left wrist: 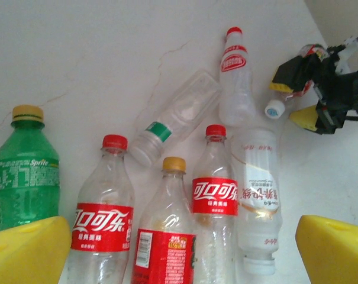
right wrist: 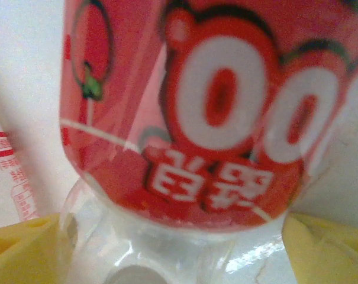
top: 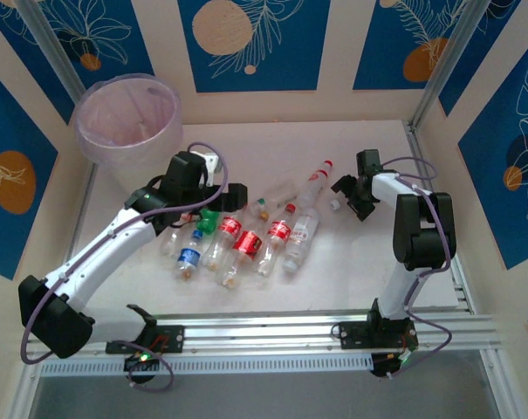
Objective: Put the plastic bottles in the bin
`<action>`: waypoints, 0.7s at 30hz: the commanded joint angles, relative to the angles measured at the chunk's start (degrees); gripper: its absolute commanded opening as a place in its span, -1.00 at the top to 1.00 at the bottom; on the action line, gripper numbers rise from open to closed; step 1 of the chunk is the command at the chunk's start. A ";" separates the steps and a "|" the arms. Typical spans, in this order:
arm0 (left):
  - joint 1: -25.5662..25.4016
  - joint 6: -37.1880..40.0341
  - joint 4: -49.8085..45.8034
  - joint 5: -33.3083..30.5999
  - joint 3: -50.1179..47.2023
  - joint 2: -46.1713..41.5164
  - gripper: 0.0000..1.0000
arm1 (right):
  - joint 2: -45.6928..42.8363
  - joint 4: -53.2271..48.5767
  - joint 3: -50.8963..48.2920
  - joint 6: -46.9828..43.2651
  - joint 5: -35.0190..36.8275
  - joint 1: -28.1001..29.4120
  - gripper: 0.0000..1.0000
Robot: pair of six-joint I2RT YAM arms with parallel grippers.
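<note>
The round, translucent pale pink bin (top: pixel 124 122) stands in the upper left of the top view on the white table (top: pixel 351 262), well apart from the bottles. The small plastic bottles (top: pixel 246 237) lie in a loose group in the middle of the frame. Most are clear with red labels, and a blue-labelled bottle (top: pixel 189 257) lies at the lower left of the group.

The left gripper (top: pixel 229 195) hangs above the upper left part of this group. In the left wrist view its yellow pads (left wrist: pixel 25 251) are in the two lower corners, wide apart, and they hold nothing. Between them lie the green bottle (left wrist: pixel 25 171) at the left and three red-labelled bottles beside it.

The right gripper (top: pixel 344 199) is right of the group, near the centre right of the top view. In the right wrist view a clear bottle with a red label (right wrist: pixel 184 118) sits between its yellow pads (right wrist: pixel 326 248), which are close on both sides. I cannot tell whether they press on it.
</note>
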 commanded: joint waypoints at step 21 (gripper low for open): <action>0.42 -14.90 26.58 18.33 5.80 14.98 -1.00 | -19.15 -3.75 -6.44 -19.61 -11.31 -4.65 -0.09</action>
